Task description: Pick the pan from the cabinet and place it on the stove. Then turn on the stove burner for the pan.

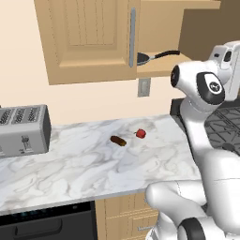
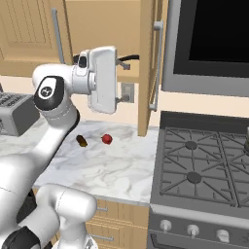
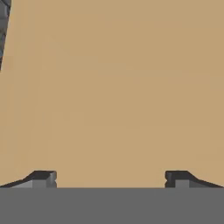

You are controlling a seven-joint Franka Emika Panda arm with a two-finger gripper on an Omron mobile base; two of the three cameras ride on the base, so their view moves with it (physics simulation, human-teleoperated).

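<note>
Kitchen scene with the white arm raised toward the cabinet (image 1: 89,40), a light tan wall unit with panelled doors and long grey bar handles. Its right-hand door stands open, seen edge-on in the right base view, and exposes a wooden shelf (image 1: 161,65). The pan (image 1: 145,58) rests on this shelf just behind the edge of the closed left door, its long thin black handle pointing right and slightly upward. In the right base view, part of the pan's handle shows beside the robot's hand, inside the open cabinet.

The gripper (image 3: 110,177) has its two dark fingertips (image 3: 43,177) set wide apart with nothing between them; the hand view looks onto a plain tan wooden surface, with a dark edge at the upper left corner. In the right base view the hand sits level with the shelf, in front of the cabinet opening.

Below, a marbled white counter (image 1: 79,164) carries a silver toaster (image 1: 23,130) at the left, a small brown object (image 1: 118,140) and a small red object (image 1: 140,134) lying near each other. The stove (image 2: 204,170), with dark grates and a row of knobs (image 2: 193,230) on its silver front, adjoins the counter at the right, beneath a dark-fronted appliance (image 2: 214,44).
</note>
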